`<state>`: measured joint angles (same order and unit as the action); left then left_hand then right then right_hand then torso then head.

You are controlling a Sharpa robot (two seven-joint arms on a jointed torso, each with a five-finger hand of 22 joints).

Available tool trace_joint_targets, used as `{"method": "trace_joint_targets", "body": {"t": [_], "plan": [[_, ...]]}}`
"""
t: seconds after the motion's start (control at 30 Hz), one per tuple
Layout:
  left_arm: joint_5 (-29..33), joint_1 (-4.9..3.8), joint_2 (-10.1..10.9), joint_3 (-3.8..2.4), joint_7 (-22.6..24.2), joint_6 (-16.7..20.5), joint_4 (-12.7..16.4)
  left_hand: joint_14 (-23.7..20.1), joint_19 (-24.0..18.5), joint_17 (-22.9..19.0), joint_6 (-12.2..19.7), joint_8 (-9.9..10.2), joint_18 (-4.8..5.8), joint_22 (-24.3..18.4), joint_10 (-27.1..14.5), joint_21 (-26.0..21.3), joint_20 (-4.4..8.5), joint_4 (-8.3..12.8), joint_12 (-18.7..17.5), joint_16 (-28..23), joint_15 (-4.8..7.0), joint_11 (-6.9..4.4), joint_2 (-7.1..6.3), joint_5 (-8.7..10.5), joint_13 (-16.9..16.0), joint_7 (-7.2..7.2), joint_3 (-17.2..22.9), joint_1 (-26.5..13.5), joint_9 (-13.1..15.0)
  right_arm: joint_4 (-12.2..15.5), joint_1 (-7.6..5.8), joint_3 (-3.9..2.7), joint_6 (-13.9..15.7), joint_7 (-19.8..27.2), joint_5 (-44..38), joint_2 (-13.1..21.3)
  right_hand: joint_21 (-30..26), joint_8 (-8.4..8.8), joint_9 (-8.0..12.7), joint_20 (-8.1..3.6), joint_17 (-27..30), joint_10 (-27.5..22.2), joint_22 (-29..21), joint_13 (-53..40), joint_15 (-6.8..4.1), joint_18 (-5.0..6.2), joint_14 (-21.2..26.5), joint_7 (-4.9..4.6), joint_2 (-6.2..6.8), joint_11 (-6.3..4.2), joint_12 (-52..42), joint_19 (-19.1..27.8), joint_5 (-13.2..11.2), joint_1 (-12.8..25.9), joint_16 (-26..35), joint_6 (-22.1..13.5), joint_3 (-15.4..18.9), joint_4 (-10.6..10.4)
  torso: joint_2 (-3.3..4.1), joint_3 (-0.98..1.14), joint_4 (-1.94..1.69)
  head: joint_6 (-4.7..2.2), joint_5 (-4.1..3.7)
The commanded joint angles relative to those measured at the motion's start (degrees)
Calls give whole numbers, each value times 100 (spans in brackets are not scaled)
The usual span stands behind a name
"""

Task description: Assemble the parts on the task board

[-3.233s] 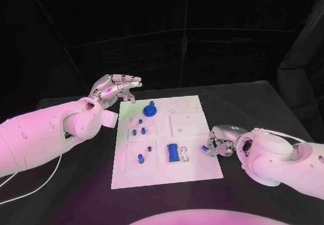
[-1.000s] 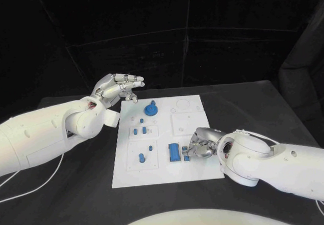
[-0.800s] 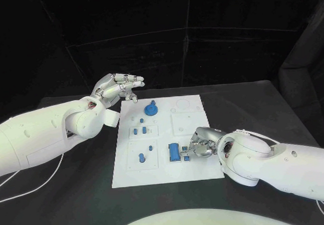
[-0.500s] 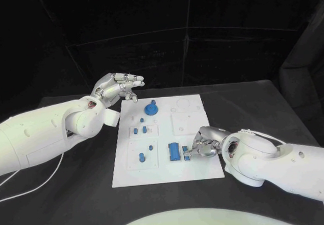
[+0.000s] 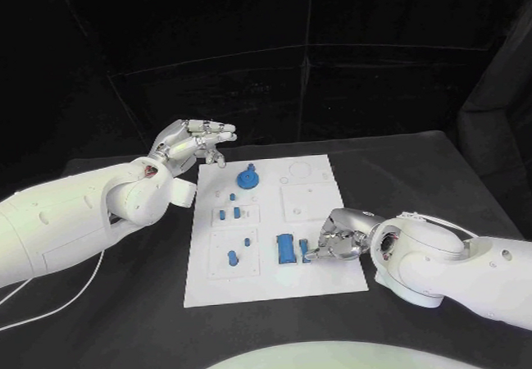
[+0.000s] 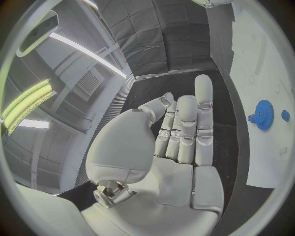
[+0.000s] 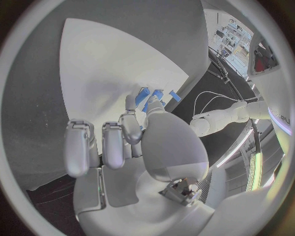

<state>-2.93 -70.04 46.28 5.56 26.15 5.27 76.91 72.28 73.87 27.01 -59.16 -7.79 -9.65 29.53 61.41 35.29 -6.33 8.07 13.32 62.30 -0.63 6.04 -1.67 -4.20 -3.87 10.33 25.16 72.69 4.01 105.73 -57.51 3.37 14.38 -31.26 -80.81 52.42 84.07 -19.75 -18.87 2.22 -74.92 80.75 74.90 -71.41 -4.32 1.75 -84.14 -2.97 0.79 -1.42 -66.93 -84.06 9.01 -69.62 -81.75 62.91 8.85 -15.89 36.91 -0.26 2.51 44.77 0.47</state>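
Where right hand (image 5: 340,237) meets task board (image 5: 324,284): fingers (image 7: 131,125) pinching small blue part (image 5: 304,249).

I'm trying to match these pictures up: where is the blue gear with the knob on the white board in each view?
Head view: the blue gear sits near the far end of the task board, just beyond the raised left robot hand.
Left wrist view: the same gear is at the picture's right, past the fingertips.
Right wrist view: I cannot make it out.
Shared landmark: the white task board.
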Motion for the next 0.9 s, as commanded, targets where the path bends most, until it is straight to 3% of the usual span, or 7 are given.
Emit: {"method": "trace_joint_targets", "body": {"t": [0.03, 0.57, 0.9], "plan": [[15, -7, -5, -3, 15, -72, 2, -35, -24, -7, 28, -31, -76, -8, -36, -26, 17, 0, 38, -4, -13, 4, 21, -33, 8, -6, 24, -18, -5, -22, -6, -1, -194, 131, 2, -27, -7, 2, -13, -19, -167, 11, 849, -6, -23, 34, -331, -14, -5, 36, 28, -39, -44, -106, 10, -30, 34, 16, 5, -5, -20, -2, -1], [15, -7, -6, -3, 14, -73, 3, -35, -24, -7, 28, -31, -76, -8, -36, -26, 17, 0, 38, -4, -13, 4, 21, -33, 8, -6, 24, -18, -5, -314, -6, -2, -474, 31, -133, -253, -23, -20, -72, -21, -153, -6, 841, -4, -28, 38, -328, -10, -88, 31, 56, -28, 19, -562, 26, -36, 72, 249, 8, -2, -5, 56, 36], [15, -7, -17, -3, 13, -75, -5, -35, -24, -7, 28, -31, -76, -8, -36, -26, 17, 0, 38, -4, -13, 4, 21, -33, 8, -6, 24, -18, -5, -360, -6, -2, -139, 81, -192, -285, -19, -35, -95, -23, -164, 5, 848, -18, -27, 36, -331, -12, -152, 32, 44, -33, 32, -497, 21, -20, 158, 190, 1, 1, -8, 63, 34]]}}
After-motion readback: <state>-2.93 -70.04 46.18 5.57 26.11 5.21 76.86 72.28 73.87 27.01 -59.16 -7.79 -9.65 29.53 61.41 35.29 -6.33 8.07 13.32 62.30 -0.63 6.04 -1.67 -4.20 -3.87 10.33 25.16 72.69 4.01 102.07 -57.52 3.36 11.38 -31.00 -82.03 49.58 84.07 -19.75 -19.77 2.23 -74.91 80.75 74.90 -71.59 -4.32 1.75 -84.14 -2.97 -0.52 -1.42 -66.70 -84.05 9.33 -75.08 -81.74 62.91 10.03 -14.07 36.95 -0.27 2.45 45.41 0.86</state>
